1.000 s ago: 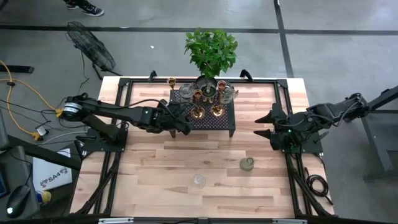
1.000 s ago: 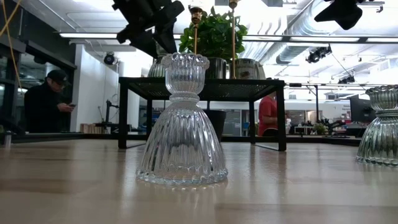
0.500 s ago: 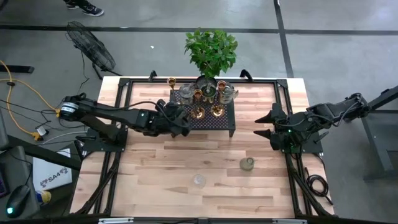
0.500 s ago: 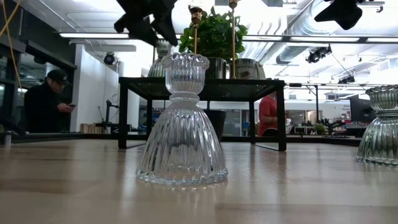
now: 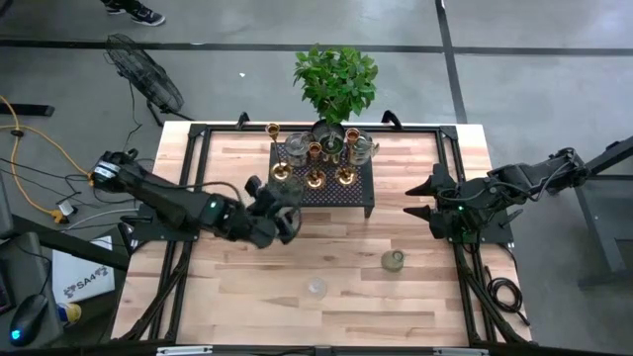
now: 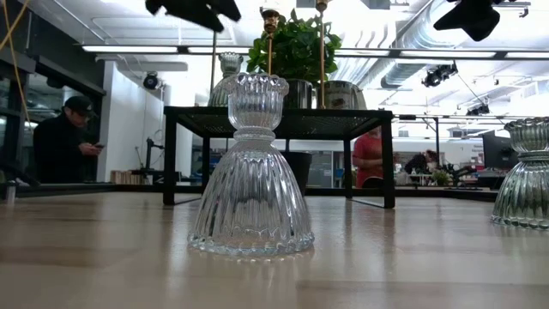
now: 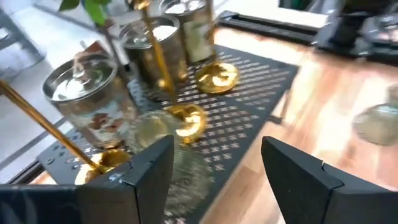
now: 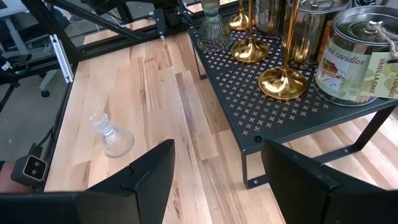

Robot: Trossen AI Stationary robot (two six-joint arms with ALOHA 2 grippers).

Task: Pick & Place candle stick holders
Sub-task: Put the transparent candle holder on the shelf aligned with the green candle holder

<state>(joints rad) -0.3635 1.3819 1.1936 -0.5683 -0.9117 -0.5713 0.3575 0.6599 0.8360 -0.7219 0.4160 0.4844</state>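
Note:
My left gripper is open and empty, just off the near left corner of the black perforated stand. A pale glass holder stands on its base on that corner of the stand. Slim brass holders stand on their round bases farther in. On the table, a clear glass holder and a greenish one stand on their wide bases. My right gripper is open and empty, to the right of the stand.
Shiny candle tins and a potted plant crowd the far half of the stand. Bare wood lies between the stand and the two holders on the table. People show in the room behind.
My left gripper has drawn back from over the stand toward the table's near edge and has risen in the low view. The pale glass holder stays standing on the stand's near left corner.

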